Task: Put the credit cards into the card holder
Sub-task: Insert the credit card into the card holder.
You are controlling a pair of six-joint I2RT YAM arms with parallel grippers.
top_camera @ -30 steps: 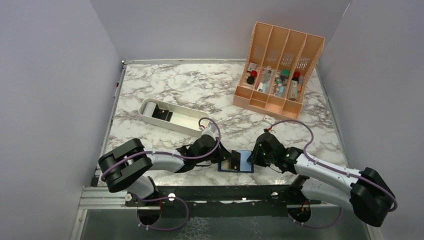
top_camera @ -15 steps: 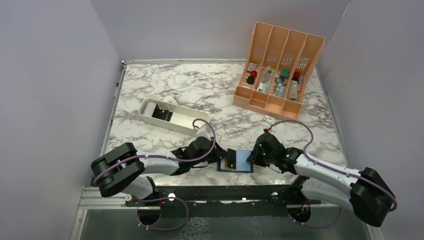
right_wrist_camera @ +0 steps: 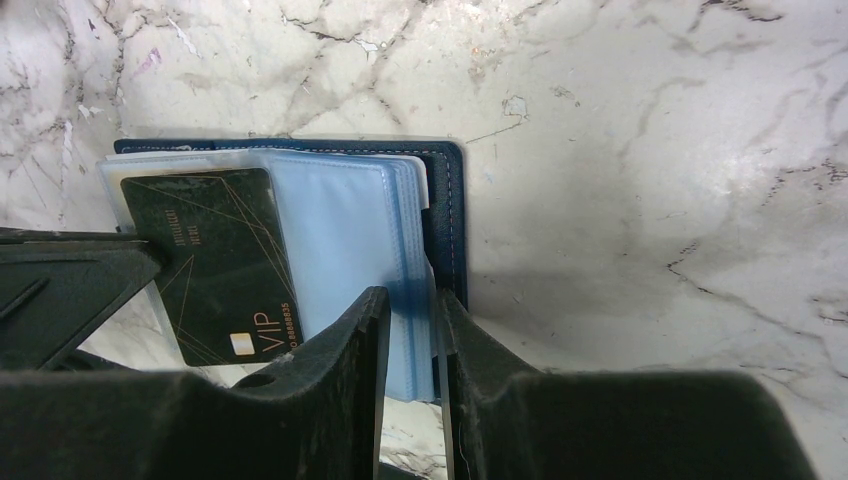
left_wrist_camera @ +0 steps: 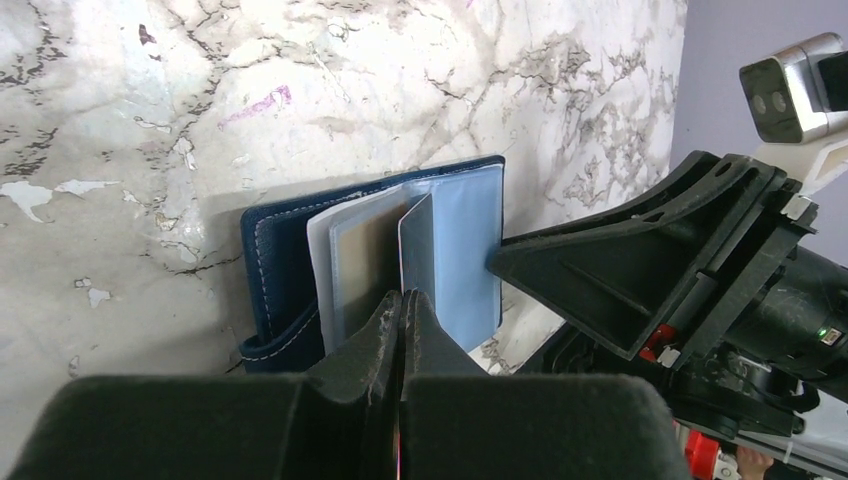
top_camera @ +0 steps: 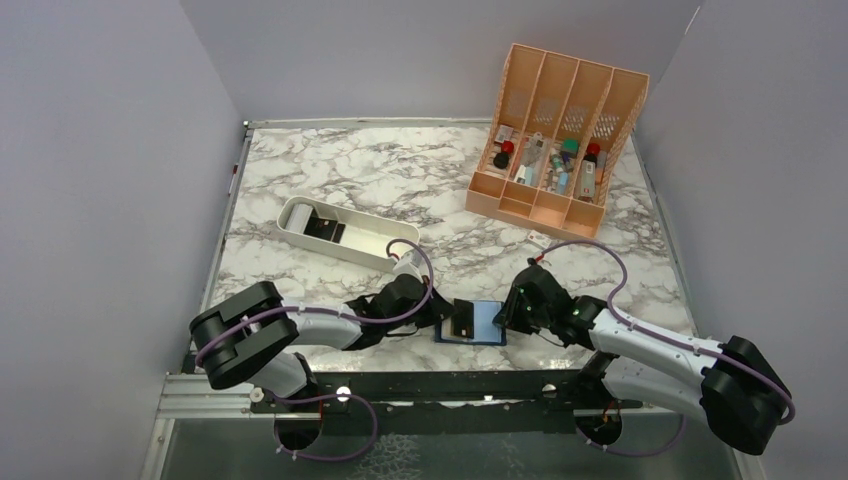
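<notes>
At the near edge of the table, about midway between left and right, the card holder lies open and flat, with its navy cover underneath and its pale blue plastic pockets facing up.

The left end effector reaches in from the left. Its two fingers are clenched tight with no gap between them, and they pinch the near edge of a credit card. The card is black with fine gold lines and the letters VIP. It sits over the left half of the open holder, against a clear pocket. From the left wrist it appears nearly edge-on, standing up out of the pockets. Whether its far end is already inside a pocket cannot be told.

The right end effector comes in from the right. It is partly closed, and its fingers straddle and grasp the stack of blue pockets near the holder's right-hand cover edge. One finger is on each side of the stack, which fills the narrow gap between them.

Farther back and to the left, well apart from the holder, a white oblong tray lies at a slant with a dark item at its left end. At the far right an orange file organizer stands with small bottles and other bits in its slots.
</notes>
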